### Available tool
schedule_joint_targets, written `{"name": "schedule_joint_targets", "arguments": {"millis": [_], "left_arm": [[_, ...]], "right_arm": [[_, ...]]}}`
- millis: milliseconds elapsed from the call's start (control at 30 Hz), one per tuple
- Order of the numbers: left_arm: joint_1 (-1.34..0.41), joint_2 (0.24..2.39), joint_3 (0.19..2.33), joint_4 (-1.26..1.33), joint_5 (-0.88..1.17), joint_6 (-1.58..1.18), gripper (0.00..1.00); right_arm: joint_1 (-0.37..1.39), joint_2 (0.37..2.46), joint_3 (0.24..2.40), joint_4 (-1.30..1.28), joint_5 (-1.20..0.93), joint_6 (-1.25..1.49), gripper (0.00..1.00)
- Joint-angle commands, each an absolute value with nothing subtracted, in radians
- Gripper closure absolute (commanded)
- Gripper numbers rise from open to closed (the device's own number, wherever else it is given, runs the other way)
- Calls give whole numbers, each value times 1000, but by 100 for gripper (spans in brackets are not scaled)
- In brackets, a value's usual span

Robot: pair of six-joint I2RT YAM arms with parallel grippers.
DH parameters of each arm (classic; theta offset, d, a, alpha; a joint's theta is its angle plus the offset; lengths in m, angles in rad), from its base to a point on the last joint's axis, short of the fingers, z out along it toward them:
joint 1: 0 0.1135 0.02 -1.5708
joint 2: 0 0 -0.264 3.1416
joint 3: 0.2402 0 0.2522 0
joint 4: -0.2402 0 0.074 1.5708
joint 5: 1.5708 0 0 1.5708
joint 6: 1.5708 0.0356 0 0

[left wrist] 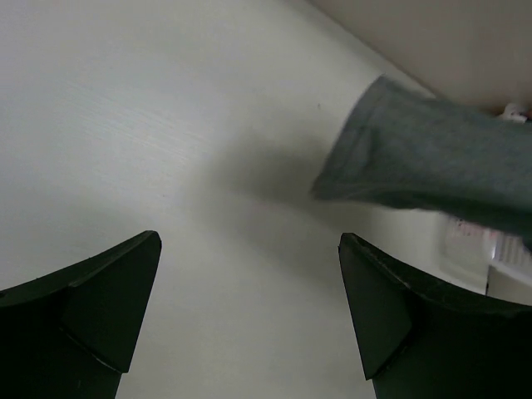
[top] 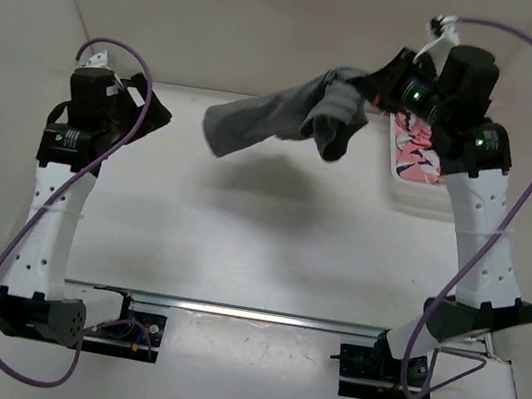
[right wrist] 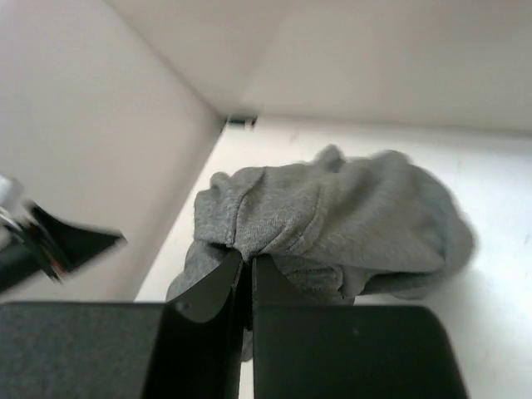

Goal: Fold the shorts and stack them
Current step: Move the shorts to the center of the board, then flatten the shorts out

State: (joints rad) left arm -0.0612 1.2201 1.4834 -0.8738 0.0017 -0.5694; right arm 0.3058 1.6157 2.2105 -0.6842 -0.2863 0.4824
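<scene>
The grey shorts (top: 290, 112) hang in the air above the back middle of the table, bunched up, one end trailing left and down. My right gripper (top: 375, 83) is shut on their upper right part; in the right wrist view its jaws (right wrist: 248, 258) pinch a fold of the grey knit shorts (right wrist: 349, 216). My left gripper (top: 150, 100) is at the back left, open and holding nothing. In the left wrist view its fingertips (left wrist: 249, 241) stand wide apart over bare table, with the hanging end of the shorts (left wrist: 432, 158) ahead to the right.
A white tray with pink and white patterned cloth (top: 417, 153) sits at the back right, under the right arm. White walls enclose the table on the left, back and right. A metal rail (top: 258, 315) runs across near the arm bases.
</scene>
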Motion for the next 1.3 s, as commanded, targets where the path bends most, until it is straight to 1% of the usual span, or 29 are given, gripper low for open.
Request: {"name": "schedule_joint_targets", "arguments": {"millis": [0, 33, 67, 100, 133, 167, 200, 233, 267, 300, 333, 367, 400, 500, 533, 567, 600, 633, 667, 733, 800, 967, 1000, 1033, 1133, 1167, 1200, 1233, 1267], "left_arm": [[-31, 1183, 1516, -896, 86, -566, 1], [-31, 1183, 1503, -896, 97, -552, 1], [-31, 1183, 1491, -896, 118, -543, 1], [-31, 1192, 1476, -896, 118, -543, 1], [-31, 1192, 1441, -896, 118, -534, 1], [-43, 1206, 1421, -896, 118, -534, 1], [-43, 1216, 1402, -896, 118, -534, 1], [-66, 1226, 1381, -896, 118, -534, 1], [-75, 1238, 1332, -896, 118, -549, 1], [-75, 1238, 1303, -896, 118, -549, 3], [-89, 1238, 1273, -896, 129, -564, 4], [-100, 1238, 1243, -896, 120, -575, 7], [-100, 1238, 1173, -896, 120, -601, 10], [-100, 1191, 1022, -905, 95, -688, 19], [-100, 1175, 985, -905, 86, -713, 21], [-100, 1143, 948, -905, 86, -739, 21], [-100, 1128, 878, -905, 86, -797, 16], [-100, 1115, 843, -905, 95, -823, 11], [-100, 1106, 812, -905, 95, -851, 2], [-100, 1106, 738, -905, 104, -911, 0], [-109, 1127, 697, -887, 104, -925, 0], [-109, 1245, 676, -813, 104, -934, 0], [-109, 1293, 676, -799, 104, -934, 0], [-118, 1316, 676, -790, 104, -925, 1], [-118, 1397, 702, -781, 64, -914, 11], [-118, 1413, 712, -770, 55, -914, 14], [-118, 1428, 724, -770, 43, -905, 26], [-118, 1440, 736, -770, 43, -905, 34], [-118, 1457, 761, -770, 43, -893, 47]], "right_arm": [[337, 1493, 1930, -641, -293, 410, 100], [337, 1433, 1842, -614, -254, 410, 100], [325, 1415, 1689, -614, -238, 397, 89], [305, 1404, 1622, -614, -223, 397, 69], [257, 1404, 1565, -600, -222, 397, 45], [233, 1422, 1527, -621, -209, 397, 19], [213, 1440, 1494, -650, -193, 408, 16], [184, 1457, 1482, -681, -183, 420, 16], [184, 1457, 1464, -696, -173, 420, 19], [184, 1442, 1438, -696, -158, 420, 23], [184, 1392, 1377, -696, -138, 445, 29], [195, 1362, 1341, -684, -99, 457, 38], [195, 1332, 1304, -670, -98, 466, 55], [216, 1229, 1146, -670, -119, 517, 74], [233, 1183, 1105, -670, -133, 534, 74], [245, 1160, 1016, -670, -153, 570, 70], [277, 1123, 971, -660, -176, 595, 52], [297, 1105, 928, -646, -196, 621, 43], [320, 1088, 849, -634, -239, 673, 34], [406, 1052, 783, -585, -256, 724, 15], [510, 1052, 721, -555, -244, 780, 11], [647, 1195, 768, -508, -118, 764, 9], [658, 1253, 800, -508, -56, 753, 11], [670, 1281, 811, -483, -31, 738, 15], [670, 1367, 821, -416, 23, 715, 21], [658, 1402, 821, -346, 23, 715, 26], [658, 1422, 831, -321, 14, 715, 30], [658, 1440, 847, -305, 14, 692, 36], [658, 1472, 865, -305, 14, 683, 52]]}}
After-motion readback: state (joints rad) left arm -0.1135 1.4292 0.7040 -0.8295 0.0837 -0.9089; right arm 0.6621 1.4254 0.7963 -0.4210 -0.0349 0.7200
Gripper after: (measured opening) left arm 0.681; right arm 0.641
